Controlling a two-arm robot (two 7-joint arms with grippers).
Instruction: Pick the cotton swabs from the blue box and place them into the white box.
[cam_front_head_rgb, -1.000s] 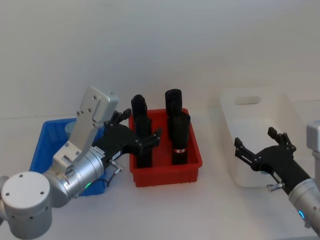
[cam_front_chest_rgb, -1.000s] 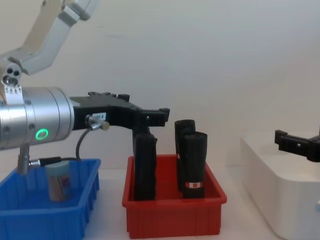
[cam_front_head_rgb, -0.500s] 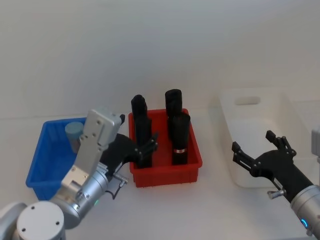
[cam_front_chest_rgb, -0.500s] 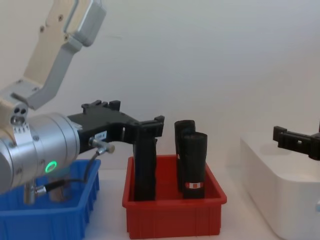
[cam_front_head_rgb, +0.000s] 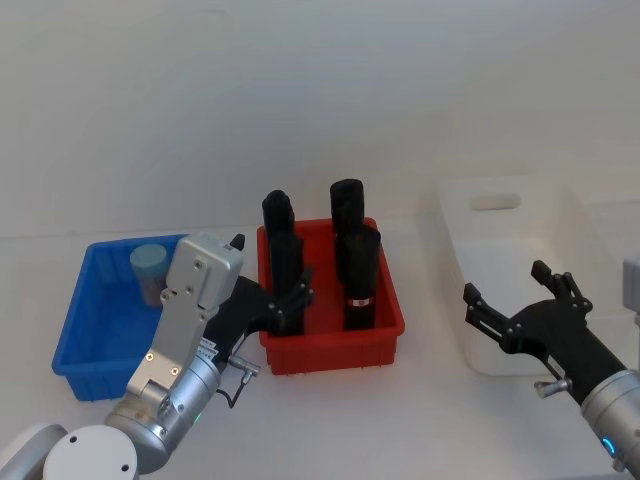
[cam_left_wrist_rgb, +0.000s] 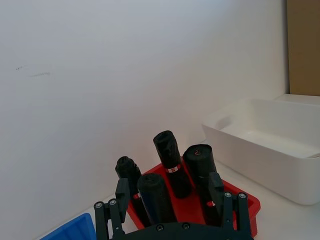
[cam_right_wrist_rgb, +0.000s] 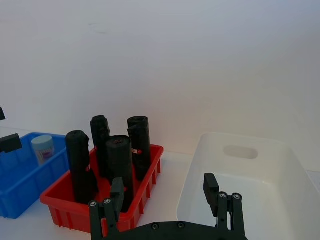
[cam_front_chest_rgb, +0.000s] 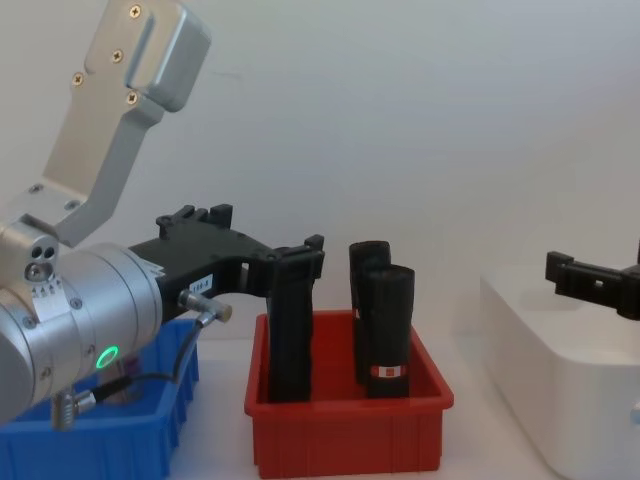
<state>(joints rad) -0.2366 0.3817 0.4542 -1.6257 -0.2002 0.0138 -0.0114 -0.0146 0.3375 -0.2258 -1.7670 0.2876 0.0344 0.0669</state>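
Wide-spread right claw (cam_right_wrist_rgb: 163, 178), white box (cam_right_wrist_rgb: 272, 172) beyond

A red bin (cam_front_head_rgb: 332, 352) is sitting at the centre of the head view on the white surface (cam_front_head_rgb: 420, 420). Four black rolls (cam_front_head_rgb: 359, 270) are standing on end inside it, two toward the rear and two toward the front. The front right roll is carrying a red-white label band (cam_front_head_rgb: 358, 299) near its lower end. A plain white wall (cam_front_head_rgb: 320, 90) is rising behind the surface across the upper half of the frame. In the left wrist view, a brown panel (cam_left_wrist_rgb: 303, 47) is occupying the upper right corner.
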